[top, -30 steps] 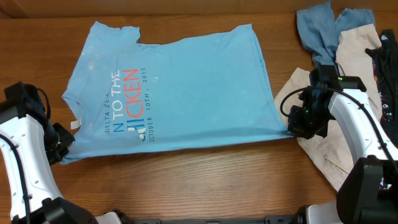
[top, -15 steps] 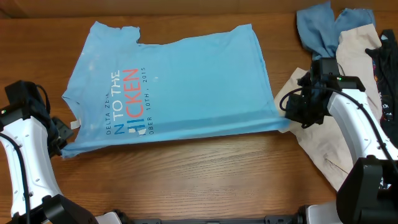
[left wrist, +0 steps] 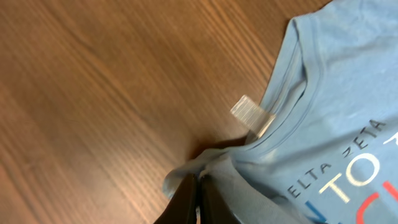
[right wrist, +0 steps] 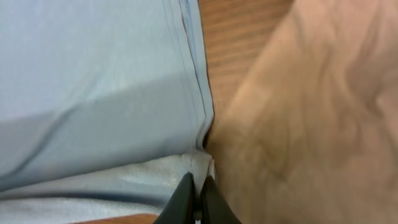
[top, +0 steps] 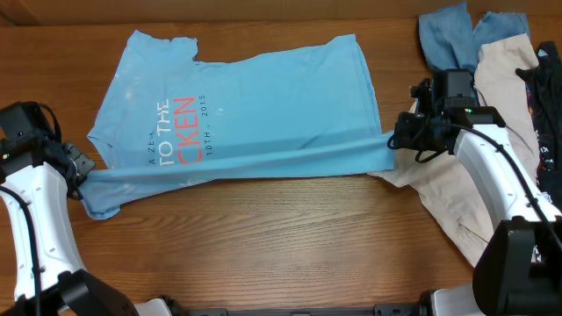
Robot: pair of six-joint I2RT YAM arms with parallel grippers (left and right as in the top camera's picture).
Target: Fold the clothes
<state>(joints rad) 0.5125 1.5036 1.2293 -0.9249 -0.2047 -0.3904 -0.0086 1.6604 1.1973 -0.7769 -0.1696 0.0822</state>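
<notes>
A light sky-blue T-shirt (top: 263, 96) with white and red lettering lies flat on the wooden table, collar to the left. My left gripper (top: 81, 175) is shut on the shirt's near left corner by the collar (left wrist: 205, 171). My right gripper (top: 399, 142) is shut on its near right hem corner (right wrist: 199, 165). The near edge is lifted and pulled over the shirt as a taut fold (top: 237, 162), hiding part of the lettering. A white neck label (left wrist: 252, 114) shows at the collar.
A beige garment (top: 457, 189) lies under and beside my right gripper; it also shows in the right wrist view (right wrist: 311, 99). A dusty blue garment (top: 448, 39) and a black one (top: 549, 75) lie at the back right. Bare wood (top: 263, 246) runs along the near side.
Both grippers have lifted the shirt's near edge and carried it toward the far side, folding it over. The fold now covers the near ends of the lines of lettering.
</notes>
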